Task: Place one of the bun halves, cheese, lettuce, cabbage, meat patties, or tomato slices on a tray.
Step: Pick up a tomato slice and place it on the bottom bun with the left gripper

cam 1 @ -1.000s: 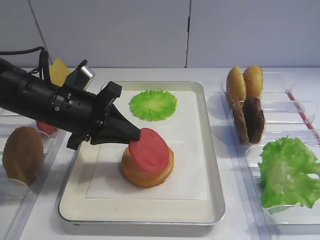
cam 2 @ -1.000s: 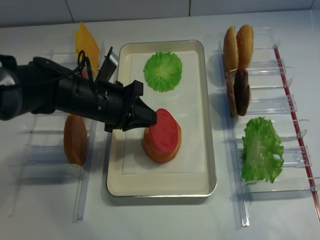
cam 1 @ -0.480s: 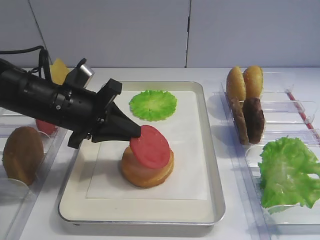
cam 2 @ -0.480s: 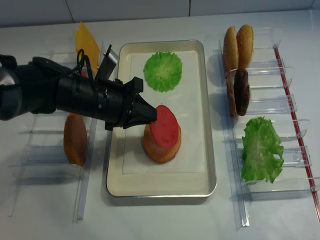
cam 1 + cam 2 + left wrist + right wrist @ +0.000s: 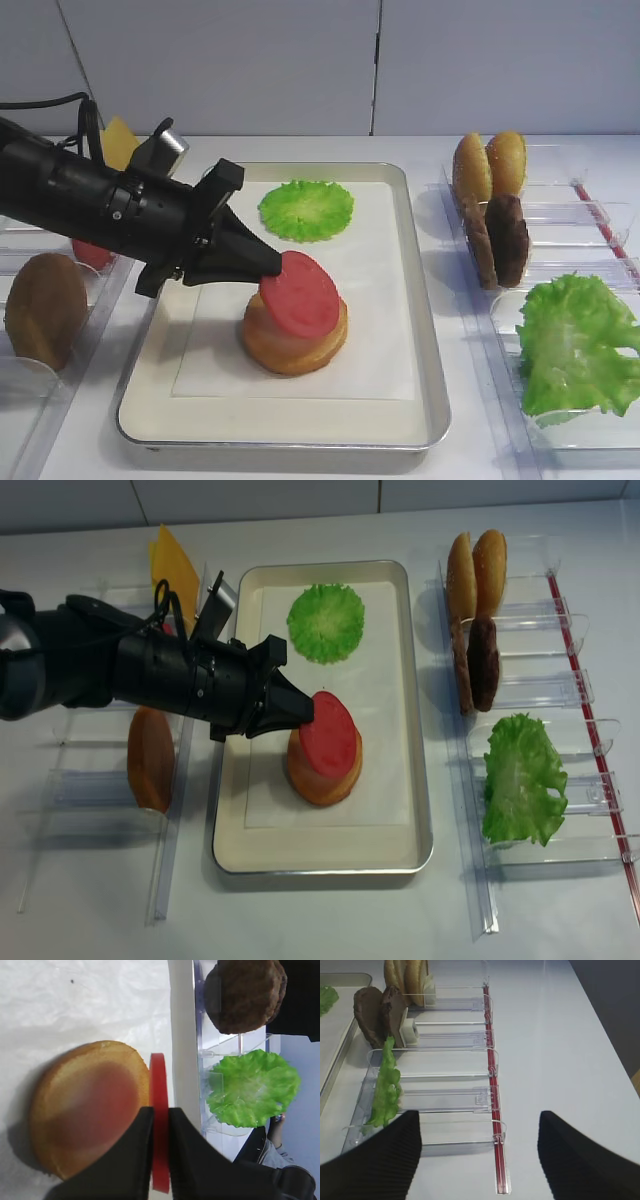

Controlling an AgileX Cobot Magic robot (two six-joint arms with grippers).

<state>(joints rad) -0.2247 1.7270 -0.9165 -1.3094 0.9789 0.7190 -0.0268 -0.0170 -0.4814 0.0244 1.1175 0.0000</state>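
My left gripper [image 5: 272, 268] [image 5: 306, 712] [image 5: 159, 1112] is shut on the edge of a red tomato slice [image 5: 302, 296] [image 5: 330, 734] [image 5: 159, 1080]. The slice is tilted, and its lower edge is at the top of a golden bun half [image 5: 295, 345] [image 5: 322, 778] [image 5: 85, 1105]. That bun half sits on the paper-lined silvery tray [image 5: 430, 400] [image 5: 420, 780]. A round frilly green leaf [image 5: 306, 208] [image 5: 326, 622] lies at the tray's far end. My right gripper [image 5: 479, 1120] is open over bare table beside the right racks, holding nothing.
Clear racks on the right hold bun halves [image 5: 490, 162] [image 5: 475, 570], meat patties [image 5: 507, 238] [image 5: 377, 1014] [image 5: 245, 992] and lettuce [image 5: 575, 340] [image 5: 522, 776] [image 5: 386, 1085]. Left racks hold cheese [image 5: 118, 140] [image 5: 172, 565], a bun half [image 5: 45, 308] [image 5: 150, 758] and another tomato slice [image 5: 92, 255].
The left gripper has hardly moved, and the held tomato slice still stands tilted on the bun half. Its grip stays shut.
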